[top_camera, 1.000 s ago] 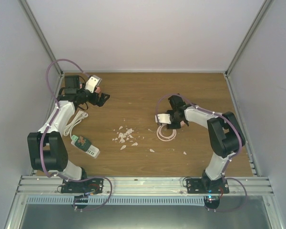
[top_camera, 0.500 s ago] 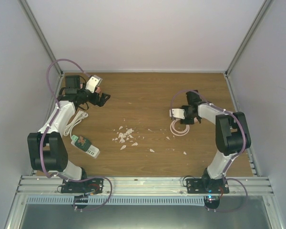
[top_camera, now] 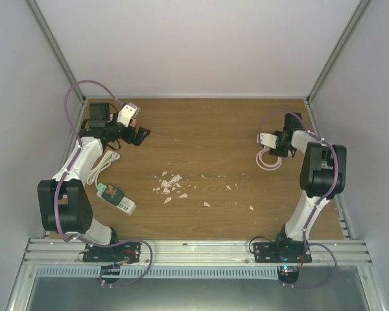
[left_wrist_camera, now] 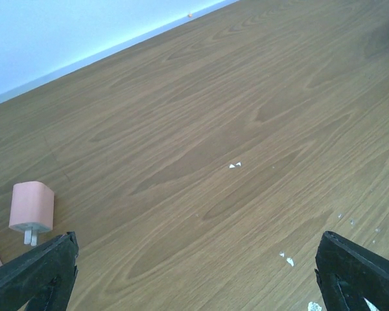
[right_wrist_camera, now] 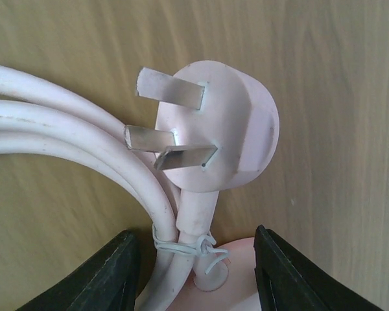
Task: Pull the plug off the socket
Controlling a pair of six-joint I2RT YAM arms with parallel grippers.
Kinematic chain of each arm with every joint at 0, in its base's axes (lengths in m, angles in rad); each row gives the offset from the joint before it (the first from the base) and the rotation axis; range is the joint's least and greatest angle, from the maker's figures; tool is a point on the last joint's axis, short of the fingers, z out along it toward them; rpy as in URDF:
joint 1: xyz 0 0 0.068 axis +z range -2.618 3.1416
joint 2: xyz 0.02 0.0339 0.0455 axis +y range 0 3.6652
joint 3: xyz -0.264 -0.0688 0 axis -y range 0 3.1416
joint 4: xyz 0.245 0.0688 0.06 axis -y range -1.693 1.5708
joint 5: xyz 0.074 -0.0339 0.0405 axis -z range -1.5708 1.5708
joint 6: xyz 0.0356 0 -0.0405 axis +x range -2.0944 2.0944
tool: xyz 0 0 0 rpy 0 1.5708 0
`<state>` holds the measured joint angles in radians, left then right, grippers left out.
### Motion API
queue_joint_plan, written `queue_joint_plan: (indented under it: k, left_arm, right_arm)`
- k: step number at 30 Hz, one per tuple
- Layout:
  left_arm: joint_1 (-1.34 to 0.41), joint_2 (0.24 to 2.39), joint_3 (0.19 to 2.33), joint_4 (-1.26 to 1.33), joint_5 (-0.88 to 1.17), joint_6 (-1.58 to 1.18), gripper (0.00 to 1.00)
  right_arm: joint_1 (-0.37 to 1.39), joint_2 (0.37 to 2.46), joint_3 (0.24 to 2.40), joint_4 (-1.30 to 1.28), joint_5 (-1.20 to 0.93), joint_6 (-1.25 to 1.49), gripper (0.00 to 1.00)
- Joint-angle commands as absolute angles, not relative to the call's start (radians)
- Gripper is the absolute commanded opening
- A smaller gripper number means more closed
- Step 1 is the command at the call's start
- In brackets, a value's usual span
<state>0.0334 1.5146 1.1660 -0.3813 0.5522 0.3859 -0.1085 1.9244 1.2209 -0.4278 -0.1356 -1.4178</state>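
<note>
**Top view.** Brown wood-grain desk (top_camera: 201, 129). The left arm reaches to the far left side, with the left claw (top_camera: 141, 134) high over the desk. The right arm is folded toward the far right edge. The right claw (top_camera: 272, 146) sits at a pale pink coiled cable (top_camera: 269, 162) that lies on the desk. A loose white cord (top_camera: 104, 165) lies beside the left arm. Near it is a green and white oblong block (top_camera: 117, 197), too small to identify. White scraps (top_camera: 170, 184) are scattered mid-desk.

**Left wrist view.** The left claw is spread wide, with its black fingers at the two lower corners and only bare desk between them. A small pink cube charger with metal pins (left_wrist_camera: 31, 207) lies on the desk just beside the left-hand finger. They do not touch.

**Right wrist view.** The pale pink round three-pin plug (right_wrist_camera: 220, 129) lies on the desk. Its three flat metal pins are fully exposed and point left. Its neck runs down between the black fingers and is bound to the cable loops by a thin white wire tie (right_wrist_camera: 188, 246). The right claw pinches this bundle, one finger against the cable loops and the other against pale pink moulding below the plug.
</note>
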Motion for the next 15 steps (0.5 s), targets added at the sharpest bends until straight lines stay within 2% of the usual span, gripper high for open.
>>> queue_joint_plan:
  k: [1, 6, 10, 15]
  left_arm:
    - [0.026, 1.498, 1.172, -0.404, 0.540, 0.453, 0.99]
    - [0.029, 1.506, 1.215, -0.517, 0.522, 0.570, 0.99]
    - [0.033, 1.503, 1.238, -0.617, 0.540, 0.662, 0.99]
    - [0.043, 1.491, 1.296, -0.847, 0.555, 0.947, 0.99]
  right_arm:
    - [-0.166, 1.976, 1.263, -0.453, -0.118, -1.430, 0.50]
    - [-0.168, 1.929, 1.299, -0.504, -0.199, -1.372, 0.57]
    - [-0.164, 1.904, 1.375, -0.574, -0.294, -1.280, 0.75]
    - [-0.150, 1.866, 1.437, -0.628, -0.372, -1.206, 0.88]
